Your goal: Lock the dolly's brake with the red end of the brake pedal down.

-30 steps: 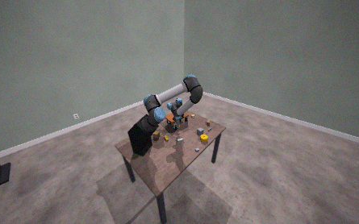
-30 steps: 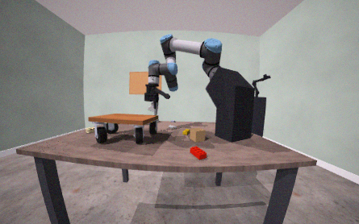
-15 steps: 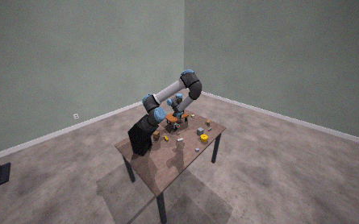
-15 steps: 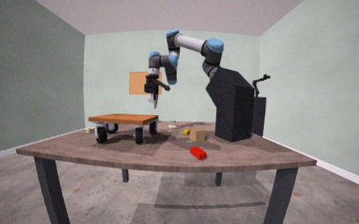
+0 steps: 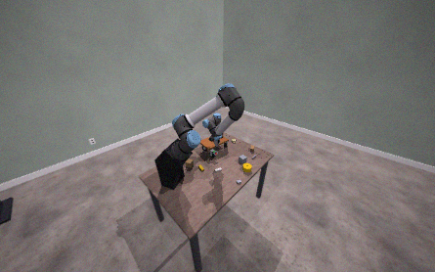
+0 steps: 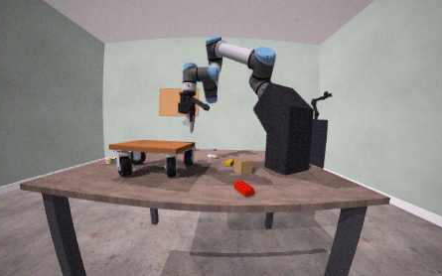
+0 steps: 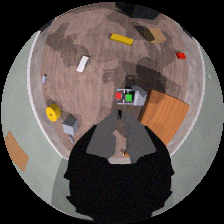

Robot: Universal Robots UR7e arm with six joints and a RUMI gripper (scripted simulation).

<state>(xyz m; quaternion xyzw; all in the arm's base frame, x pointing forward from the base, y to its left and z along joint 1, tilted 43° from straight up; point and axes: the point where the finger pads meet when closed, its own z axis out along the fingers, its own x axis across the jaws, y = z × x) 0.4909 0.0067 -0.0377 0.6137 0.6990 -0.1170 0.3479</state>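
The dolly [image 6: 151, 147] has an orange wooden deck and black casters, and stands on all its wheels on the table. It also shows in the top view [image 5: 213, 143] and in the wrist view [image 7: 163, 114]. Its brake pedal [image 7: 125, 96], with a red end on the left and a green end on the right, sticks out beside the deck's corner. I cannot tell which end is down. My gripper [image 6: 191, 127] is shut and empty. It hangs in the air above the dolly's far right corner, clear of the deck; in the wrist view my gripper [image 7: 118, 110] sits just short of the pedal.
On the table lie a red brick [image 6: 243, 188], a tan cube [image 6: 243, 166], a small yellow block [image 6: 228, 162], a yellow ring [image 5: 247, 167], a grey cube [image 5: 242, 158] and a white piece [image 7: 83, 63]. The arm's black base [image 6: 285, 130] stands at the right.
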